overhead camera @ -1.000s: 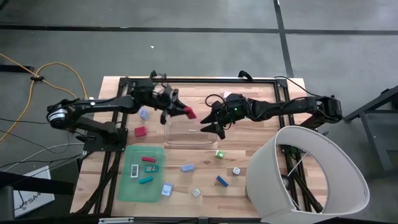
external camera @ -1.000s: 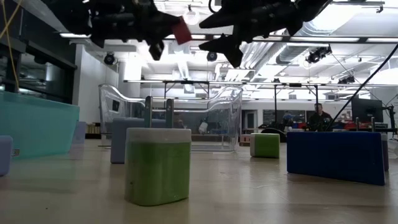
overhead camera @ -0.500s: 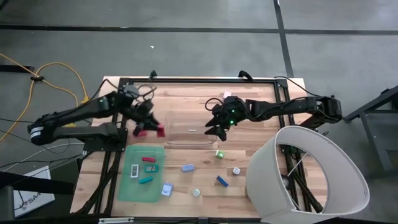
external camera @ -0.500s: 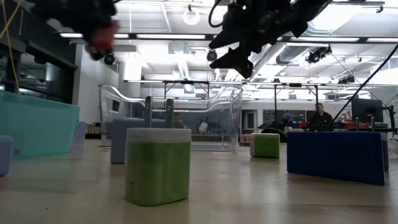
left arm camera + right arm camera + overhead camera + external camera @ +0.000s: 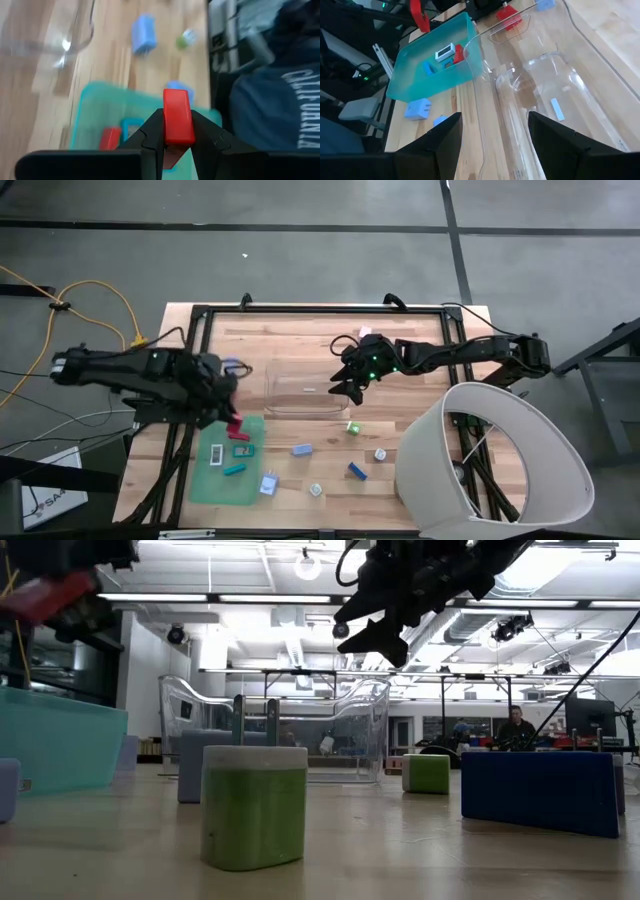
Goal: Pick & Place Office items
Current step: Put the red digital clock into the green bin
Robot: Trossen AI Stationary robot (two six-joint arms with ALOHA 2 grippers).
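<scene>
One red piece [image 5: 177, 117] sits pinched upright between the two fingers of the left hand [image 5: 228, 419], which is closed narrowly on it. It hangs in the air over the edge of the green mat [image 5: 205, 480] nearest the clear bin [image 5: 300, 409]; the low view shows it well above the bench [image 5: 300, 340].

Four small pieces lie on the mat below it: a red one [image 5: 241, 436] just beside the hand, a teal-and-red one [image 5: 243, 450], a white frame [image 5: 216, 453] and a teal bar [image 5: 235, 470].

Six more rest on bare wood on the mat's right: a light blue piece [image 5: 301, 449], a blue-and-white one [image 5: 268, 484], a pale one [image 5: 316, 490], a dark blue block [image 5: 357, 470], a green cube [image 5: 352, 427] and a whitish one [image 5: 380, 454]. One lavender piece [image 5: 232, 366] lies apart, beyond the left arm.

The left arm reaches in low from the bench's left edge, folded at the elbow, its hand pointing towards the mat. The right arm stretches in from the right side, and the right hand [image 5: 347, 387] hovers over the right end of the clear bin, fingers [image 5: 440, 145] spread wide and holding nothing, well apart from the red piece.
</scene>
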